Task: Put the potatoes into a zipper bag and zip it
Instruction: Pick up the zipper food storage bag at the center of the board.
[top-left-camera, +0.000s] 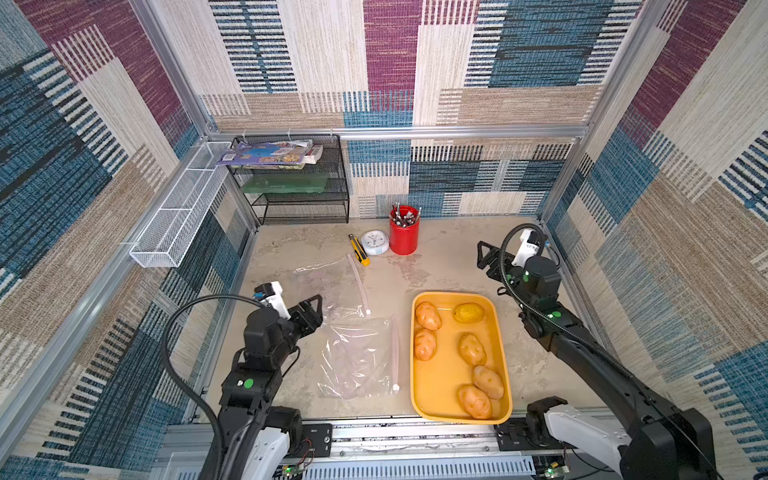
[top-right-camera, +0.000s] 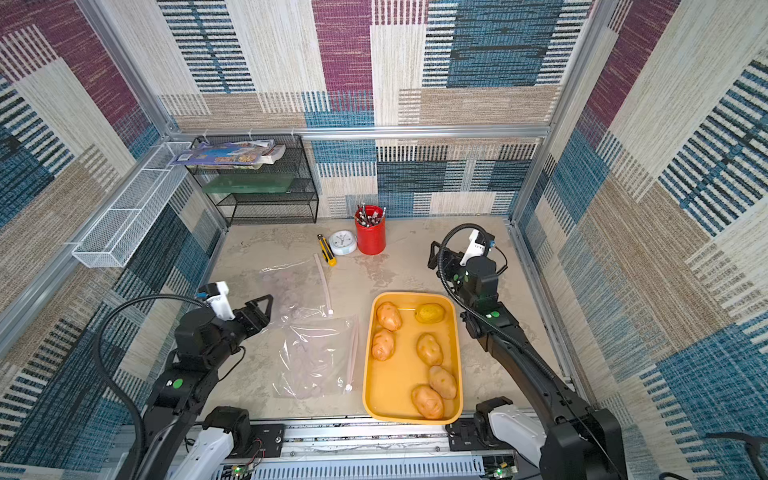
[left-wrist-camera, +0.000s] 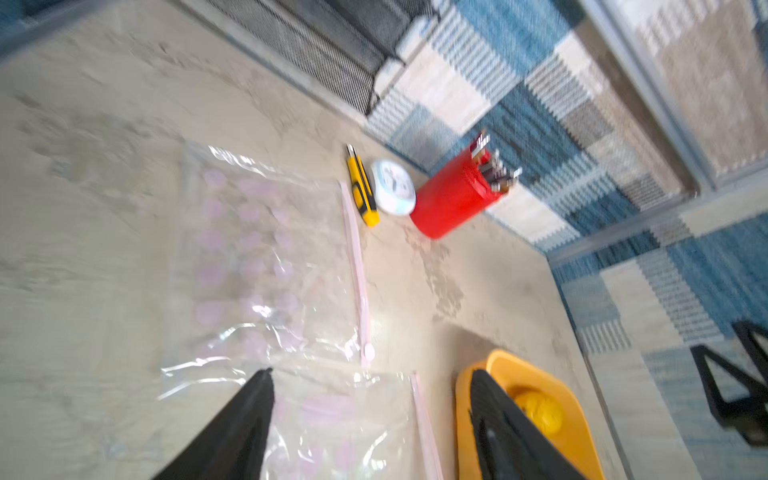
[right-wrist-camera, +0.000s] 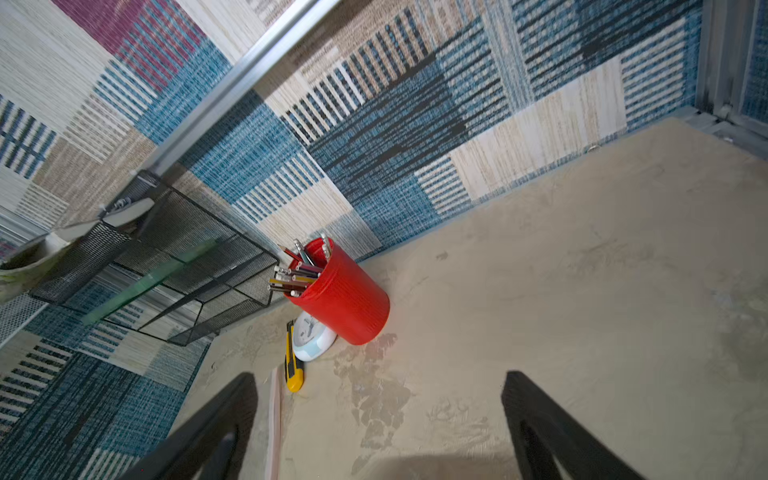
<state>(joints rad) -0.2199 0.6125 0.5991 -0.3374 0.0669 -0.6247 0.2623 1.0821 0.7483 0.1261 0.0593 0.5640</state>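
Six bumpy oval potatoes (top-left-camera: 471, 348) (five tan, one yellow) lie in one smooth yellow tray (top-left-camera: 440, 386) on the counter (top-left-camera: 449, 257). Two clear crinkly zipper bags, the near bag (top-left-camera: 361, 357) and the far bag (top-left-camera: 328, 282), lie flat near it. The left tool (top-left-camera: 319, 311) and the right tool (top-left-camera: 482, 257) are spread apart and hold nothing; the clock (top-left-camera: 375, 242) is too blurry to read.
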